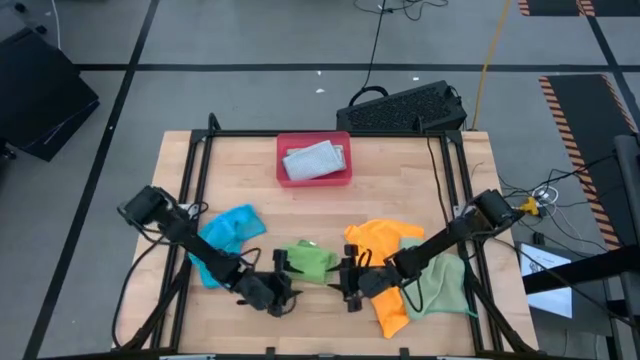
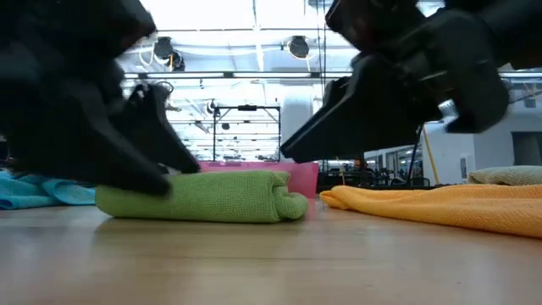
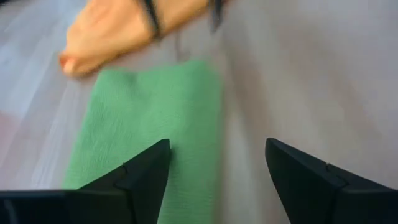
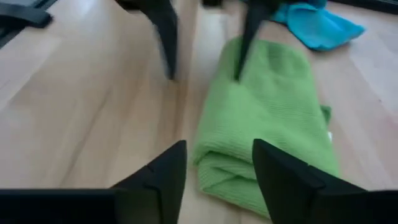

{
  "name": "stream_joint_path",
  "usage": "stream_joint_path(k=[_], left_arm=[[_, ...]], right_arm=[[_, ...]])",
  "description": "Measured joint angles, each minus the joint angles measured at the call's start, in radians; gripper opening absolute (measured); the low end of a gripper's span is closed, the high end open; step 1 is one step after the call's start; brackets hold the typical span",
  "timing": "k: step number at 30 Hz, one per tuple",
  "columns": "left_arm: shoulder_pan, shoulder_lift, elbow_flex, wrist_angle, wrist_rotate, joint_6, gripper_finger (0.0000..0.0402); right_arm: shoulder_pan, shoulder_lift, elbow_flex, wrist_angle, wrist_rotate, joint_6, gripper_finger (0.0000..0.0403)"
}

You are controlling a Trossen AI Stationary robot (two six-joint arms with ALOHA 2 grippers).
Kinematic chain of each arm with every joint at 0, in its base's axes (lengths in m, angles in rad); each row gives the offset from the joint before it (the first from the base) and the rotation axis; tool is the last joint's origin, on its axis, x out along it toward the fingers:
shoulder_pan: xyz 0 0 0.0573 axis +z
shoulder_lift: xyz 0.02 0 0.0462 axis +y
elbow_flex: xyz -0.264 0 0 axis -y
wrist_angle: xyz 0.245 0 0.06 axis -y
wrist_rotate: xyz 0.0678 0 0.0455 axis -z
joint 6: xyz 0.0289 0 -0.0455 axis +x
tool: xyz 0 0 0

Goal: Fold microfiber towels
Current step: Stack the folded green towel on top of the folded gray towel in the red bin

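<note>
At lower centre, the folded green towel (image 1: pixel 306 262) lies flat on the worktop (image 1: pixel 400 180), seemingly finished. The left tool (image 1: pixel 285 296) and right tool (image 1: pixel 347 283) flank it, both spread apart and holding nothing.

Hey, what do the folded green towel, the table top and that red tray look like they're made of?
Green towel: soft knitted cloth, probably microfiber; matte, with a fine nubby weave and plump rolled folds.
Table top: looks like wood or wood laminate; pale plank grain with a slight sheen.
Red tray: seems rigid plastic, going by its straight walls and even colour, though the look leaves that open.
</note>
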Motion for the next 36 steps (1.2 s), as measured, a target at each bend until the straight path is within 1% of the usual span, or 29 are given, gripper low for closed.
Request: stream_joint_path(k=[3,5,7,9,11,14,19,21,23,25,28,32,34,36], left_arm=[[0.028,0.042,0.018,-0.022,-0.003,0.013,0.0267],[0.049,0.05,0.02,-0.041,0.006,-0.007,0.0267],[0.077,0.051,0.022,-0.056,0.056,-0.013,0.0262],[0.099,0.05,0.023,-0.066,0.108,-0.013,0.0244],[0.124,0.05,0.024,-0.068,0.138,-0.013,0.0213],[0.159,0.052,0.024,-0.076,0.163,0.001,0.0154],[0.223,0.052,0.023,-0.097,0.187,0.035,0.0054],[0.244,0.04,0.022,-0.107,0.189,0.057,0.0022],[0.26,0.021,0.018,-0.116,0.196,0.063,0.0016],[0.276,-0.007,0.017,-0.134,0.218,0.063,0.0027],[0.3,-0.049,0.016,-0.161,0.254,0.067,0.0037],[0.327,-0.102,0.016,-0.198,0.264,0.073,0.0019],[0.337,-0.131,0.016,-0.222,0.264,0.081,0.0014],[0.349,-0.162,0.016,-0.214,0.263,0.109,0.0014]], right_arm=[[0.017,-0.001,0.0,-0.01,0.031,-0.003,0.0197],[0.024,0.0,0.0,-0.009,0.048,-0.023,0.0204],[0.027,0.0,0.0,-0.011,0.05,-0.041,0.0207],[0.027,-0.001,0.0,-0.025,0.05,-0.044,0.0207],[0.021,0.0,0.0,-0.033,0.049,-0.045,0.0206],[0.013,0.0,0.0,-0.031,0.049,-0.053,0.0204],[-0.001,0.0,0.0,-0.026,0.05,-0.11,0.0204],[-0.009,0.0,0.0,-0.028,0.05,-0.124,0.0204],[-0.017,0.0,0.0,-0.031,0.054,-0.126,0.0205],[-0.024,0.0,0.0,-0.014,0.065,-0.127,0.0208],[-0.025,-0.001,0.0,0.034,0.111,-0.16,0.0218],[-0.026,-0.001,0.0,0.091,0.154,-0.225,0.0241],[-0.037,-0.001,0.0,0.089,0.156,-0.243,0.0253],[-0.05,-0.001,0.0,0.07,0.189,-0.247,0.0265]])
